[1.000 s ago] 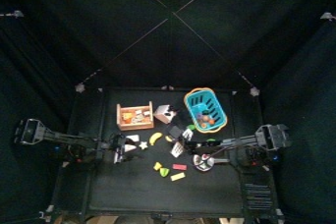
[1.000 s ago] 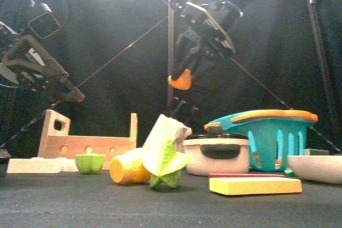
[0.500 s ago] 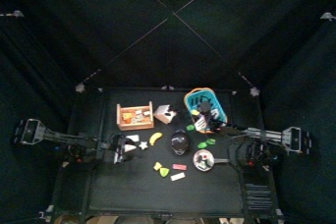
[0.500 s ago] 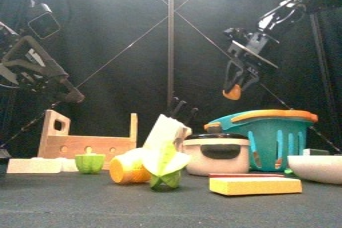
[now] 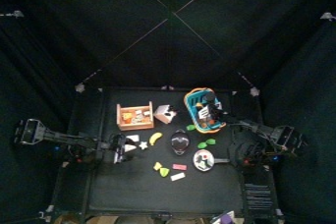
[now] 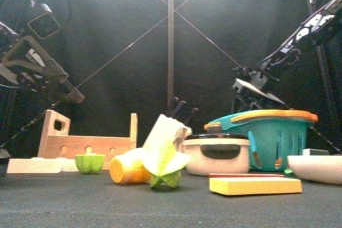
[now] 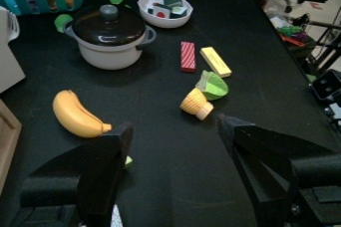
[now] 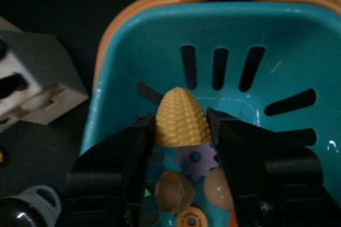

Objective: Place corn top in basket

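Note:
The corn top, a yellow cob tip, stands between the jaws of my right gripper, which is shut on it. It hangs over the inside of the teal basket, whose orange handle arcs behind. In the front view the right gripper sits just above the basket rim. From above, the right gripper is over the basket. My left gripper rests open low at the table's left, holding nothing.
A wooden crate stands left of the basket. A lidded pot, a banana, a red block, a yellow sponge and a white bowl lie on the table in front.
The right arm has carried the corn top rightward and down, from high above the table's middle to just over the basket. The left arm has stayed still.

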You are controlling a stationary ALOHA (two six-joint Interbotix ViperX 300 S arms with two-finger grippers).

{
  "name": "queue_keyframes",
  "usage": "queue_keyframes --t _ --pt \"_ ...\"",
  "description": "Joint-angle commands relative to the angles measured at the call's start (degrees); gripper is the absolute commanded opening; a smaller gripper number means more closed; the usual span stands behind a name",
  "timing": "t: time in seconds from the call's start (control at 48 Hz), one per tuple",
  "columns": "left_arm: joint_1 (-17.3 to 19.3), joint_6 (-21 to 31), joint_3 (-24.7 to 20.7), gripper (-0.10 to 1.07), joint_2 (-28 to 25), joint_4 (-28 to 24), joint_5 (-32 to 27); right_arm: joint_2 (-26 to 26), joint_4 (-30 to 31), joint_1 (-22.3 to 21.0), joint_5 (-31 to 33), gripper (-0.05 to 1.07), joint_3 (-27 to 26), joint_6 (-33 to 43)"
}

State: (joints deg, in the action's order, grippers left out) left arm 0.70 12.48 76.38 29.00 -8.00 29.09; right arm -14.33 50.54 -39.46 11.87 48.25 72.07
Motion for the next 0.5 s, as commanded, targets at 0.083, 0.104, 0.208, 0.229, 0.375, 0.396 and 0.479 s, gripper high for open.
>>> queue_keyframes --t 0.083,0.104,0.208,0.229,0.375,0.396,0.479 --pt "0.0 -0.1 -0.9 1.00 0.1 0.1 0.0 3.0 -1.1 -1.8 -0.7 0.89 -1.3 -0.1" --pt "0.0 -0.1 -0.9 1.00 0.0 0.1 -0.1 3.3 -1.3 -1.8 -0.6 0.90 -1.3 -0.1" --pt "0.0 -0.1 -0.8 1.00 0.0 0.1 -0.3 4.5 -2.1 -1.8 -0.6 0.95 -1.3 -0.1" --pt "0.0 -0.1 -0.7 1.00 0.0 0.1 -0.3 4.7 -2.2 -1.8 -0.6 0.96 -1.2 -0.1" --pt "0.0 -0.1 -0.7 1.00 0.0 0.1 -0.3 4.9 -2.7 -1.8 -0.6 0.97 -1.1 -0.2" --pt "0.0 -0.1 -0.7 1.00 0.0 0.1 -0.3 4.8 -2.8 -1.8 -0.7 0.97 -1.2 -0.2" --pt "0.1 -0.1 -0.7 1.00 0.0 0.1 -0.3 4.5 -2.9 -1.5 -0.5 0.97 -1.3 -0.2"
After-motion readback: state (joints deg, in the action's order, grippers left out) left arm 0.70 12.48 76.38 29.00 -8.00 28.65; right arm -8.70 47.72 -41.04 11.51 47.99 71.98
